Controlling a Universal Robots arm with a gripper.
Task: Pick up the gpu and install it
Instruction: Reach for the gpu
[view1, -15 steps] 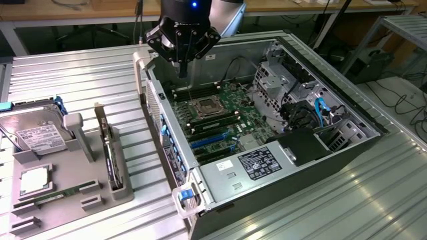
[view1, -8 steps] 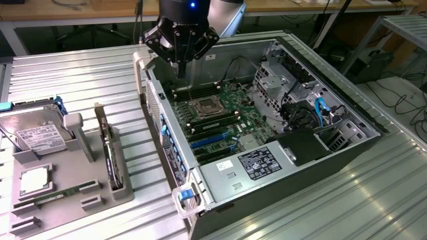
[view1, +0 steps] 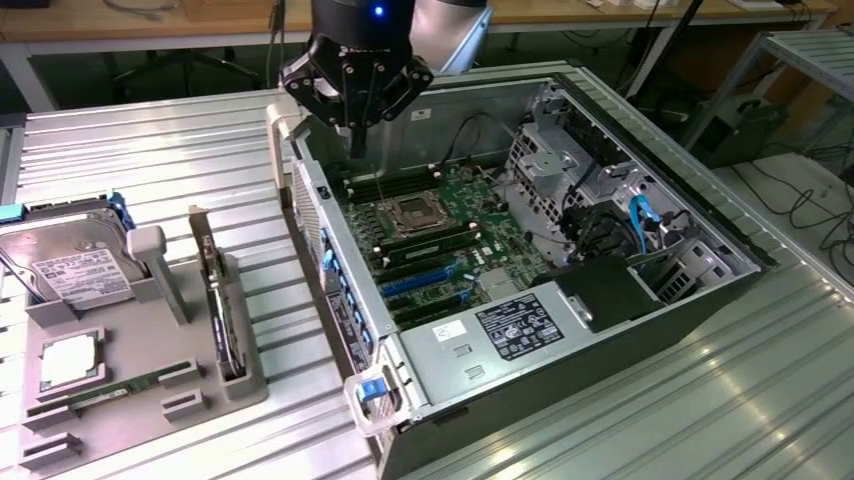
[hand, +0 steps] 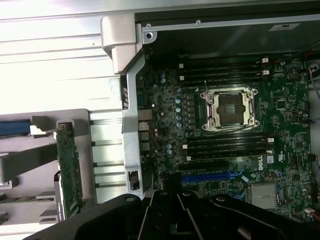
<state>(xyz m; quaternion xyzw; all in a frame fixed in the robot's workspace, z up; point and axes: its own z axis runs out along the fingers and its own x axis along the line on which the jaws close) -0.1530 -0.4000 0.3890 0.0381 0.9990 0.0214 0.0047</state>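
The gpu (view1: 214, 292) stands on edge in a slot of the grey holder (view1: 200, 385), at the exterior view's left and outside the computer case. In the wrist view the gpu (hand: 68, 170) appears as a narrow green board beside the case wall. My gripper (view1: 358, 148) hangs over the far left corner of the open case (view1: 641, 330), above the motherboard (view1: 441, 240). Its fingers are shut together with nothing between them. The gripper's black body (hand: 175, 215) sits over the board near the blue slots (hand: 210, 176). The gpu is well apart from the gripper.
A silver hard drive (view1: 74, 268), a processor chip (view1: 67, 362) and a slim memory stick (view1: 118, 392) rest in the same holder. Inside the case are the empty processor socket (view1: 407, 213), blue slots (view1: 420, 285), a power supply (view1: 521, 330) and cables (view1: 641, 225).
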